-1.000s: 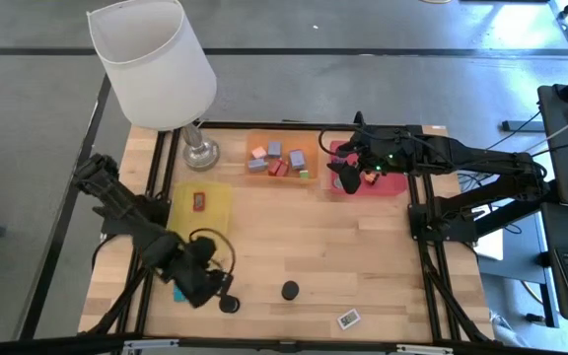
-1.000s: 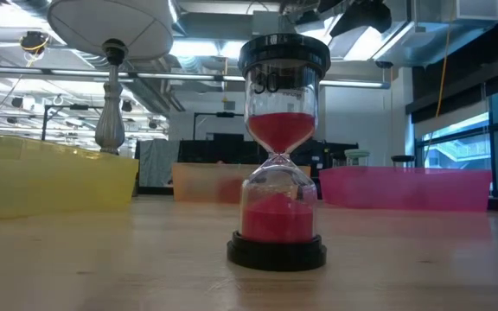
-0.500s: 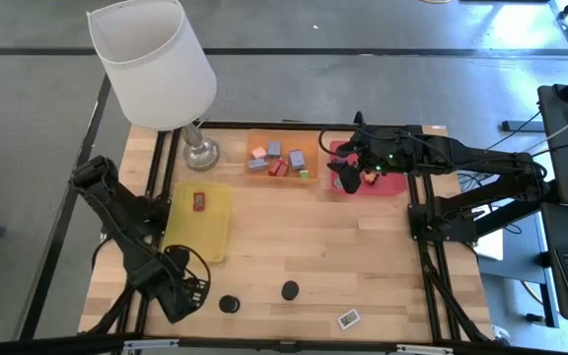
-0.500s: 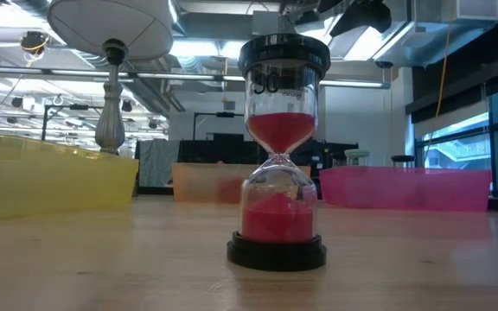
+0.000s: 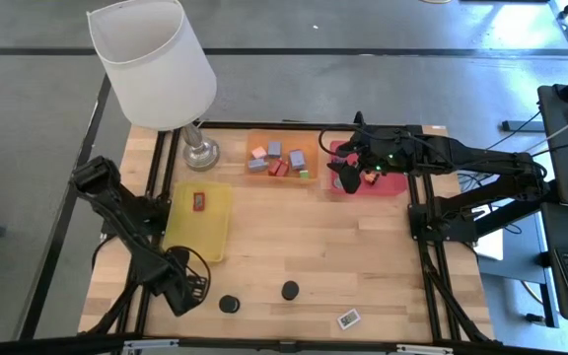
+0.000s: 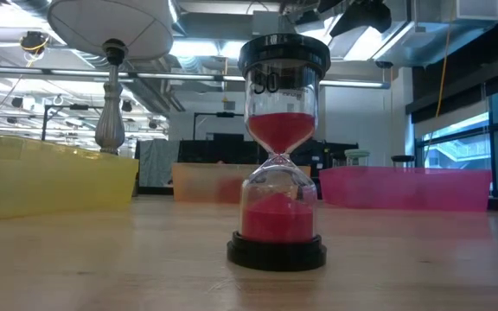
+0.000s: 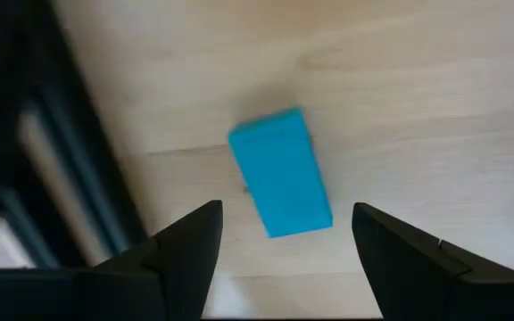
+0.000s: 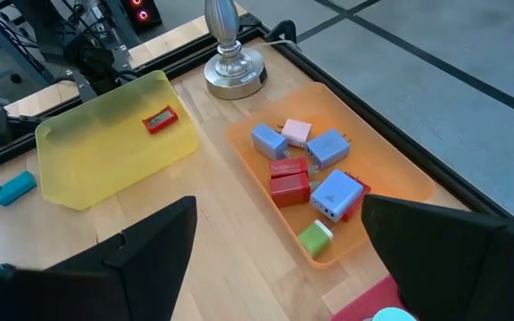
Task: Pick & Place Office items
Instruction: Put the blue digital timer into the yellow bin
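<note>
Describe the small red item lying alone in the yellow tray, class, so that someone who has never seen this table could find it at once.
Start at the lamp in the table's far left corner; just in front of its metal base lies the flat yellow tray. Near that tray's lamp end rests the small red item, a flat rectangle with a paler centre. It is the tray's only content, while the other red pieces sit crowded in the orange tray.
</note>
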### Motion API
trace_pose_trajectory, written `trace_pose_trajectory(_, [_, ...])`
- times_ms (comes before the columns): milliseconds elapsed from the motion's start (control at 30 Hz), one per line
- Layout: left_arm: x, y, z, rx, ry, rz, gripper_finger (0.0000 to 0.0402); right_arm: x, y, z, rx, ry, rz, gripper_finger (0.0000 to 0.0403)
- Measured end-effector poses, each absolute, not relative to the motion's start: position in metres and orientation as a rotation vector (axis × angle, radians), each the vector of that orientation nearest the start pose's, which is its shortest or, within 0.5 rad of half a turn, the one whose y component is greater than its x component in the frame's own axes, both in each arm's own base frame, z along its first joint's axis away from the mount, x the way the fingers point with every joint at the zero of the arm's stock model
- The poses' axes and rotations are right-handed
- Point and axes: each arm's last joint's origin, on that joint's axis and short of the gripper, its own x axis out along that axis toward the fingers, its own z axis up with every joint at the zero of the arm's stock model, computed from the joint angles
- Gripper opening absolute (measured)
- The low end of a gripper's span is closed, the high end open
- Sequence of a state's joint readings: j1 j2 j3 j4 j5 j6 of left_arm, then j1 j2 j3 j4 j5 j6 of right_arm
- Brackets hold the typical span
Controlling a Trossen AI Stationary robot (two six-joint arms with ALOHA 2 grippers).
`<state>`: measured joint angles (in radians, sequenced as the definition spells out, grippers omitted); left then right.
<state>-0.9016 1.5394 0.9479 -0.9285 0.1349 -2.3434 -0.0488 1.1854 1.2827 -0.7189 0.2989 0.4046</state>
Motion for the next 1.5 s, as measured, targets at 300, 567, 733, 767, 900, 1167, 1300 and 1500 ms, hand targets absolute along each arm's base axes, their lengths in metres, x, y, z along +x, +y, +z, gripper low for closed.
trace_pose_trajectory(300, [0.147, -0.193, 0.153, -1.205, 1.425, 1.092, 0.0247, 0.236, -0.020, 0.376, 0.309, 0.541, -0.456, 0.0322])
trace_pose_trajectory(567, [0.144, -0.189, 0.146, -1.199, 1.416, 1.114, 0.0247, 0.236, -0.020, 0.376, 0.310, 0.541, -0.456, 0.0322])
trace_pose_trajectory(733, [0.142, -0.186, 0.138, -1.223, 1.419, 1.091, 0.0247, 0.236, -0.020, 0.376, 0.314, 0.540, -0.457, 0.0322])
trace_pose_trajectory(767, [0.142, -0.186, 0.137, -1.227, 1.418, 1.088, 0.0247, 0.236, -0.020, 0.376, 0.314, 0.540, -0.457, 0.0322])
trace_pose_trajectory(900, [0.142, -0.186, 0.137, -1.229, 1.417, 1.090, 0.0242, 0.236, -0.020, 0.376, 0.314, 0.539, -0.462, 0.0322])
trace_pose_trajectory(1167, [0.142, -0.187, 0.137, -1.234, 1.413, 1.085, 0.0197, 0.236, -0.020, 0.376, 0.313, 0.536, -0.464, 0.0322])
trace_pose_trajectory(1300, [0.143, -0.187, 0.137, -1.237, 1.411, 1.082, 0.0164, 0.236, -0.020, 0.376, 0.313, 0.536, -0.464, 0.0322])
trace_pose_trajectory(1500, [0.143, -0.187, 0.139, -1.247, 1.407, 1.072, 0.0158, 0.236, -0.020, 0.376, 0.313, 0.536, -0.464, 0.0322])
